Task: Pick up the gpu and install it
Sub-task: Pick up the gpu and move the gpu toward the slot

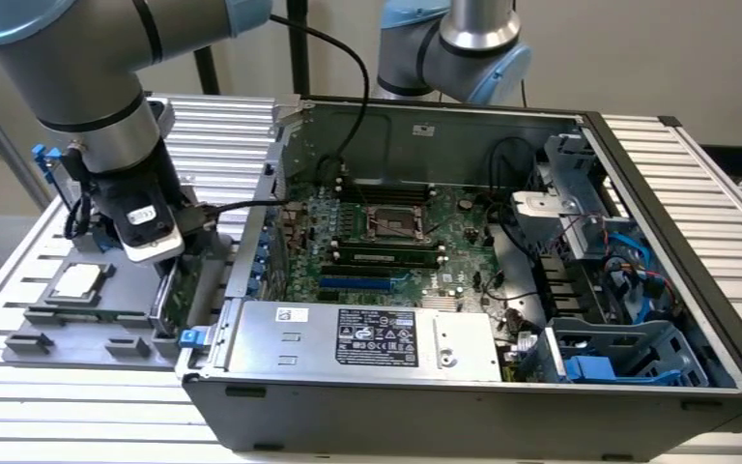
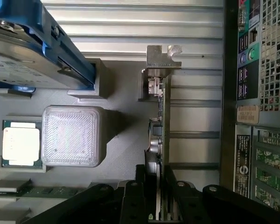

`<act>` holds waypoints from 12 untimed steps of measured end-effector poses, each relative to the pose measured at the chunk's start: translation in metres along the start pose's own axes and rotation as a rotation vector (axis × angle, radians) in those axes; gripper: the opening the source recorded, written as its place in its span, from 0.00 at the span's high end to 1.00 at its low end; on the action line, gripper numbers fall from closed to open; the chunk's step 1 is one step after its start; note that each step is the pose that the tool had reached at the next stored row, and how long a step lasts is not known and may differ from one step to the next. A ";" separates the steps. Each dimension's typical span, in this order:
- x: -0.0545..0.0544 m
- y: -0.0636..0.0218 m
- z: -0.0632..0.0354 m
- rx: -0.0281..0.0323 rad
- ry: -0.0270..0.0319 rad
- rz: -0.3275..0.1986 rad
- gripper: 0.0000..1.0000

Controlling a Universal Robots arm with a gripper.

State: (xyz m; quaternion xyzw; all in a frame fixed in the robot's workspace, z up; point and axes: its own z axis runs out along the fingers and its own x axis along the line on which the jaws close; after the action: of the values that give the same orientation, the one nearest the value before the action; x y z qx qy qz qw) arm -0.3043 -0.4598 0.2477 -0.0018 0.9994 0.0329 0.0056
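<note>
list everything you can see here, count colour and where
gpu: one, green board with silver end bracket, on edge in a tray slot beside the case
cpu chip: one, silver, square, in a tray pocket
hard drive: one, silver with blue rails, on the tray
tray: one, grey, on the exterior view's left of the case
computer case: one, dark grey, lying open on the table
motherboard: one, green, inside the case
power supply: one, silver, inside the case near its front wall
table: one, silver, slatted
arm: two, grey, one over the tray, one behind the case
end effector: one, black, down at the gpu's edge
</note>
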 end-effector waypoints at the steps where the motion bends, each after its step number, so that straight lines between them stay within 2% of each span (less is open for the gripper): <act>1: 0.000 0.0003 -0.0040 -0.0001 -0.0001 0.000 1.00; 12: -0.001 0.0034 -0.0537 0.0000 0.0000 0.000 1.00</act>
State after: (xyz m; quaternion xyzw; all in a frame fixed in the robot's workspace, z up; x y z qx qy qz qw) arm -0.3043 -0.4599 0.3015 -0.0019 0.9994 0.0330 0.0057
